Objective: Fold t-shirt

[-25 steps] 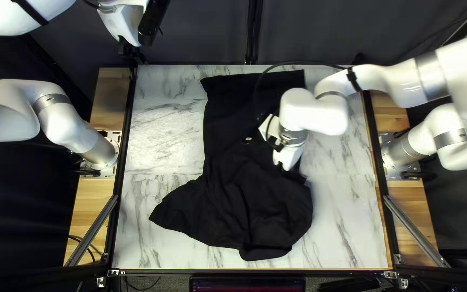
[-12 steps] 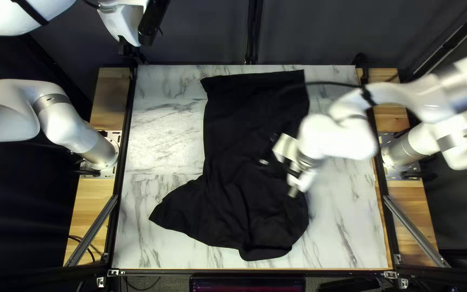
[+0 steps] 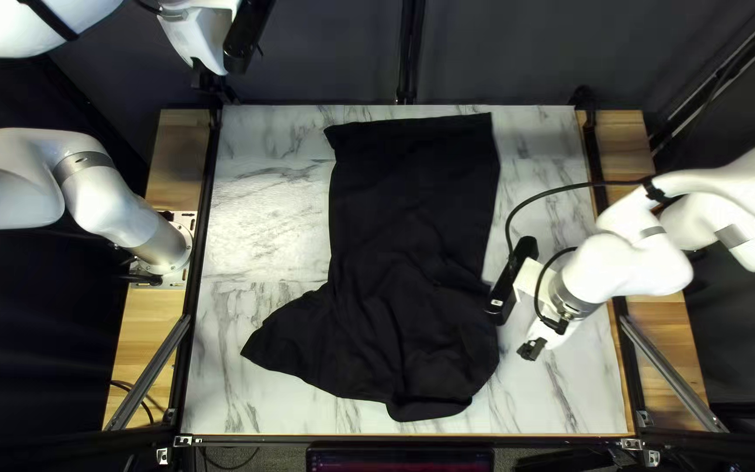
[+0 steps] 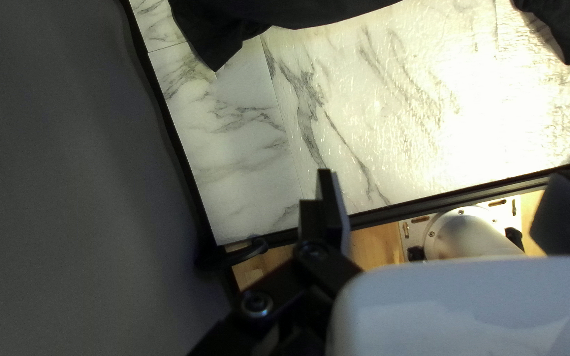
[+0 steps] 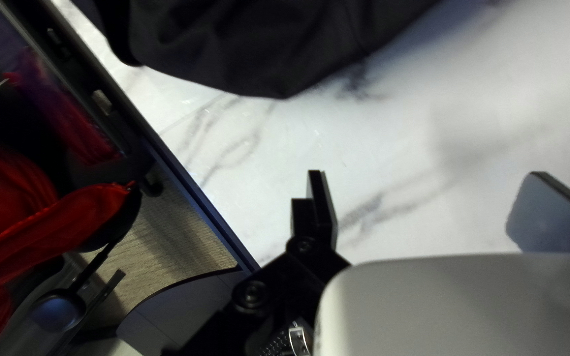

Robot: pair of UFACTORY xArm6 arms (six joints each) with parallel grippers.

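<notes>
Left wrist view catches only cut-off parts of the black t-shirt (image 4: pixel 298 12).

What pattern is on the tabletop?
White with grey marble veining; the tabletop shows best in the top left view.

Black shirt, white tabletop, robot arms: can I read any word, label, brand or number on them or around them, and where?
None that can be read.
Shirt: no lettering visible.
Tabletop: only grey veining.
Black bar by the right gripper: one small pale mark, too small to read.
Screen: nothing legible.
</notes>
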